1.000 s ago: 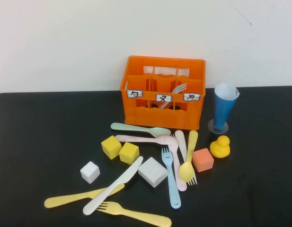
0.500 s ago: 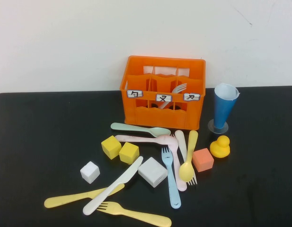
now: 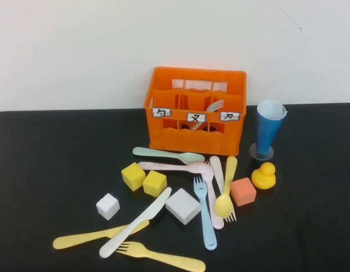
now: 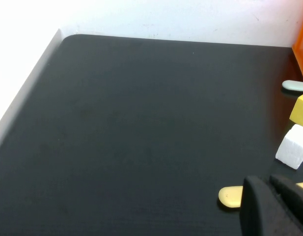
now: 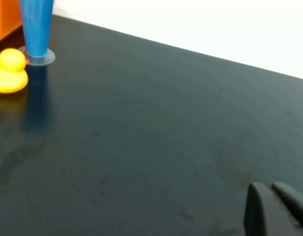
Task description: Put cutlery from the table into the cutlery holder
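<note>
The orange cutlery holder [image 3: 194, 122] stands at the back middle of the table [image 3: 55, 164], with a white fork [image 3: 214, 105] in one compartment. Cutlery lies in front of it: a mint spoon [image 3: 166, 153], pink spoon [image 3: 175, 166], blue fork [image 3: 205, 215], yellow spoon [image 3: 226, 190], white knife [image 3: 138, 222], yellow knife [image 3: 92, 236] and yellow fork [image 3: 160, 256]. Neither arm shows in the high view. My left gripper [image 4: 269, 186] is shut and empty, held well above the table, short of the yellow knife. My right gripper [image 5: 270, 189] is shut and empty over bare table.
Foam cubes lie among the cutlery: two yellow [image 3: 143, 179], a small white [image 3: 108, 206], a larger white [image 3: 182, 205] and an orange [image 3: 243, 191]. A blue cone cup [image 3: 268, 129] and a yellow duck [image 3: 264, 175] stand right of the holder. The table's left edge [image 4: 28, 93] is near.
</note>
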Tool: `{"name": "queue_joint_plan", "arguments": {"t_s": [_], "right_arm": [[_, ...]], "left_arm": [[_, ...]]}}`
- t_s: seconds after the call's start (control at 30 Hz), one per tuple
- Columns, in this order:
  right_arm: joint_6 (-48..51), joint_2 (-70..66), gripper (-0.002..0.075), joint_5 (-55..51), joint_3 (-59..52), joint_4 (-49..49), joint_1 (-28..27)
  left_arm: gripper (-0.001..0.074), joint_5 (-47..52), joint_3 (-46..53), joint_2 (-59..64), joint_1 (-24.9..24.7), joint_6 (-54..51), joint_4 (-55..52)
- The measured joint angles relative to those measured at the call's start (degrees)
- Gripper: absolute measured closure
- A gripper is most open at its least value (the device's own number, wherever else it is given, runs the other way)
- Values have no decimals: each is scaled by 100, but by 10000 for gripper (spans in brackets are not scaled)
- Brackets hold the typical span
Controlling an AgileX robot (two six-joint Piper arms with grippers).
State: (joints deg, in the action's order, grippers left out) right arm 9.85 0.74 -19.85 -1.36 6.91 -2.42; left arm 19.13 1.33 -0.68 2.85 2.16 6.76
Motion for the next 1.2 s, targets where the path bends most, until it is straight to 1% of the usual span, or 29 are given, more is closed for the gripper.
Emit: {"name": "queue_joint_plan", "arguments": {"t_s": [0.13, 0.23, 0.33, 0.4, 0.5, 0.63, 0.7, 0.8, 0.87, 0.93, 1.03, 1.1, 1.2], "right_arm": [[0, 0, 729, 0, 0, 0, 0], [0, 0, 729, 0, 0, 0, 0], [0, 0, 729, 0, 0, 0, 0], [0, 0, 729, 0, 0, 0, 0], [0, 0, 729, 0, 0, 0, 0], [0, 0, 729, 0, 0, 0, 0], [0, 0, 729, 0, 0, 0, 0], [0, 0, 729, 0, 0, 0, 0], [0, 0, 729, 0, 0, 0, 0], [0, 0, 729, 0, 0, 0, 0], [0, 0, 729, 0, 0, 0, 0], [0, 0, 729, 0, 0, 0, 0], [0, 0, 729, 0, 0, 0, 0]], "left_arm": [[736, 0, 0, 0, 0, 0, 67], [736, -35, 0, 0, 0, 146, 536], [736, -421, 35, 0, 0, 708, 1888], [736, -811, 35, 0, 0, 1223, 3385], [736, -1353, 35, 0, 0, 1445, 5005], [736, -2134, 35, 0, 0, 993, 5700], [736, -2329, 35, 0, 0, 888, 5905], [736, -2280, 35, 0, 0, 804, 5866], [736, -2018, 18, 0, 0, 636, 5442], [736, -1362, -181, 0, 0, 255, 4773], [736, -313, -830, 119, 0, -553, 3898], [736, 446, -1401, 456, 0, -1230, 3407], [736, 1502, -2249, 1117, 0, -2219, 2970]]}}
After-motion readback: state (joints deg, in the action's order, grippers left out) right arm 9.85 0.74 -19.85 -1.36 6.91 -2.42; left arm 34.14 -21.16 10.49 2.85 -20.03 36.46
